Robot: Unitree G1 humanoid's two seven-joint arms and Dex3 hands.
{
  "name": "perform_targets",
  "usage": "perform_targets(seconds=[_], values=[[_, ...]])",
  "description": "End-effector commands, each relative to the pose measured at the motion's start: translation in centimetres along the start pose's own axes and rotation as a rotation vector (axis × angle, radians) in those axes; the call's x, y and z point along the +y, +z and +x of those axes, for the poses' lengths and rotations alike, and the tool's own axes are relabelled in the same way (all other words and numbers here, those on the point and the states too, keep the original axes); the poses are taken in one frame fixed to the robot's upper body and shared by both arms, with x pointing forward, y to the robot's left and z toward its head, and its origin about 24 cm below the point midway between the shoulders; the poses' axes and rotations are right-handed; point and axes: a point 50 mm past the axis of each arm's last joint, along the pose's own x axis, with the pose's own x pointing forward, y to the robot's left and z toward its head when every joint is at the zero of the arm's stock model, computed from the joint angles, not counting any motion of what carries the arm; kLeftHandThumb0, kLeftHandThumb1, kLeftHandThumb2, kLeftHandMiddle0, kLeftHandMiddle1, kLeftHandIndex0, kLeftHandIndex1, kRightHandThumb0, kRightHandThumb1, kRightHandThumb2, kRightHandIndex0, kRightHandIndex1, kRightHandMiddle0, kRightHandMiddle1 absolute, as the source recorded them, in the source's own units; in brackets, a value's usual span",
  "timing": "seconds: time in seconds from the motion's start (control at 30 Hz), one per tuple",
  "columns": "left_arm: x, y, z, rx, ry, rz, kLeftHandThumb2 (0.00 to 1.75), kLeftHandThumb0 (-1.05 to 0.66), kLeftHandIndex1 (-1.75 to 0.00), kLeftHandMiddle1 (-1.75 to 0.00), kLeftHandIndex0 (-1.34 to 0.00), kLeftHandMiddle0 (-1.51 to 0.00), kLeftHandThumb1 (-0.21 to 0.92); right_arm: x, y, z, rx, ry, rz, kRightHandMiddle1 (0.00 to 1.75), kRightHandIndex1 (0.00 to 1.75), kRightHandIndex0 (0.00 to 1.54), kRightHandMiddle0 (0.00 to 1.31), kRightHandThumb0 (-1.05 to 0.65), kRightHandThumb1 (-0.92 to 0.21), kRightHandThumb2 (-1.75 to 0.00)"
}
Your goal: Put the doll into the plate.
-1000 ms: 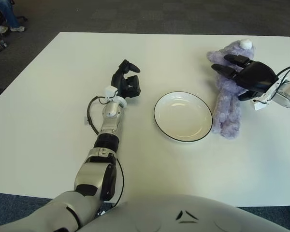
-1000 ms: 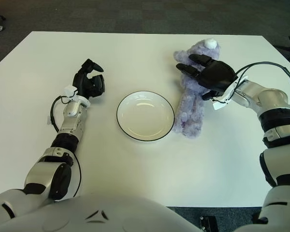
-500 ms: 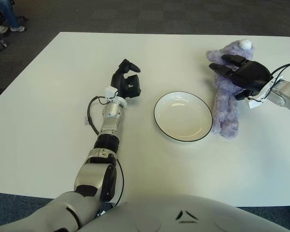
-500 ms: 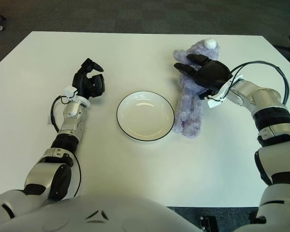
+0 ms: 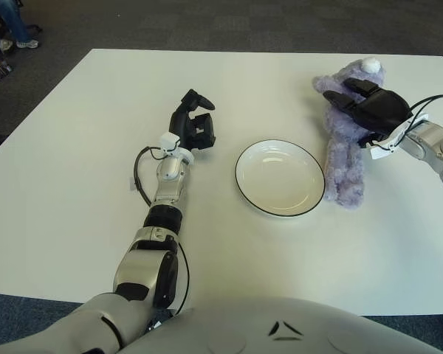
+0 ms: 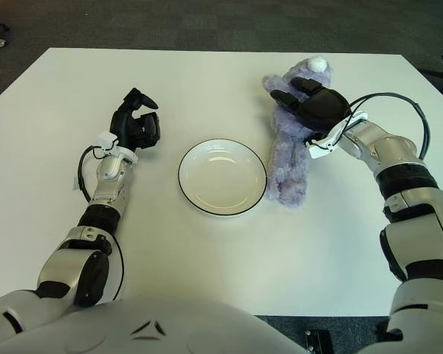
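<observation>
A purple plush doll (image 5: 345,164) lies lengthwise on the white table, just right of the white plate (image 5: 280,177) with the dark rim. Its head with a white tuft points to the far edge. My right hand (image 6: 314,103) lies over the doll's chest and head, with its black fingers spread across the plush. Their tips reach the doll's left side, and the fingers do not visibly close around it. The plate holds nothing. My left hand (image 5: 194,124) shows left of the plate with loosely bent fingers, holding nothing.
The white table (image 5: 74,147) stretches wide to the left and front. A black cable loops beside my left forearm (image 5: 138,177). Dark carpet lies beyond the far edge, and a person's feet (image 5: 7,29) show at the top left corner.
My right hand has moved a little to the left. The doll has shifted slightly. My left hand has not moved.
</observation>
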Motion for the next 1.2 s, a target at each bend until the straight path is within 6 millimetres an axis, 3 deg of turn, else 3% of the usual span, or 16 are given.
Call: perform_targets(seconds=[0.0,0.3,0.43,0.57,0.67,1.0,1.17], values=[[-0.1,-2.1,-2.3,0.087,0.028,-0.025,1.07,-0.42,-1.75,-1.75,-0.46,-1.22,0.51,0.1,-0.1,0.2,0.029,0.015,0.019,0.25,0.03,0.06,0.0,-0.16,-0.14,-1.15],[-0.1,-2.1,-2.3,0.085,0.025,-0.011,1.06,-0.42,-1.75,-1.75,-0.46,-1.2,0.52,0.5,-0.2,0.5,0.066,0.065,0.031,0.28,0.02,0.03,0.0,-0.16,-0.14,-1.15],[-0.1,-2.1,-2.3,0.085,0.027,-0.011,1.06,-0.42,-1.75,-1.75,-0.45,-1.19,0.52,0.5,-0.3,0.6,0.064,0.107,0.022,0.44,0.06,0.11,0.0,-0.08,-0.14,-1.18],[-0.1,-2.1,-2.3,0.087,0.028,-0.005,1.05,-0.42,-1.75,-1.75,-0.45,-1.19,0.53,0.5,-0.3,0.7,0.063,0.139,0.013,0.7,0.45,0.04,0.0,0.03,-0.12,-1.25],[-0.1,-2.1,-2.3,0.087,0.028,-0.001,1.05,-0.42,-1.75,-1.75,-0.45,-1.19,0.53,0.4,-0.2,0.8,0.06,0.155,0.013,0.83,0.62,0.01,0.0,0.07,-0.11,-1.28],[-0.1,-2.1,-2.3,0.087,0.026,-0.012,1.06,-0.42,-1.75,-1.75,-0.45,-1.21,0.52,-0.1,-0.3,0.7,0.065,0.188,0.043,1.15,0.9,0.0,0.0,0.17,-0.12,-1.38],[-0.1,-2.1,-2.3,0.082,0.023,-0.016,1.06,-0.42,-1.75,-1.75,-0.46,-1.21,0.52,-0.8,-0.2,0.4,0.063,0.195,0.055,1.4,1.14,0.0,0.06,0.2,-0.13,-1.42]])
